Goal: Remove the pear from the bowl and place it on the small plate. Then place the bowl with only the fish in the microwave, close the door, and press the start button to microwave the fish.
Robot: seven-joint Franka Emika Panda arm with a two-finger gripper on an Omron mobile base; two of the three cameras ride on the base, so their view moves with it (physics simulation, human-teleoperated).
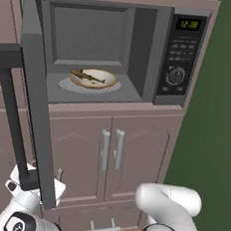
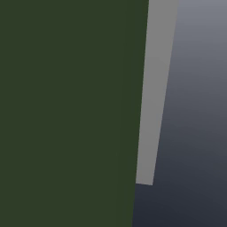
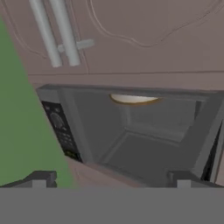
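Big dark green wall [image 1: 214, 147] on the right, filling most of the right base view too, beside a pale grey strip [image 2: 155, 88] that is hard to name.

Mauve cabinet doors [image 1: 109, 152] under the oven space, with two pale bar handles [image 1: 111, 149] side by side in the middle. Seen upside down in the hand view as well, handles near the top left.

Grey microwave [image 1: 143, 55] set into the cabinets, wide open. Control panel [image 1: 179, 53] on its right side with a green display on top and a round knob lower down; buttons too small to read.

The door [image 1: 37, 120] swung out to the left, seen nearly edge-on, so its glass cannot be made out. Long dark handle bar [image 1: 12, 117] on its near side, running down to the lower left.

White arm low at the bottom, partly cut off by the picture edge.

The bowl [image 1: 94, 78] sitting inside the microwave on a pale round tray, golden rim showing. Just a thin slice of the rim visible from the hand camera.

End effector [image 3: 111, 178] down near the bottom end of the handle bar, mostly hidden behind the door. Two dark tips spread far apart, nothing between them.

The fish [image 1: 87, 76] lying in the bowl, thin and brown, toward its left side.
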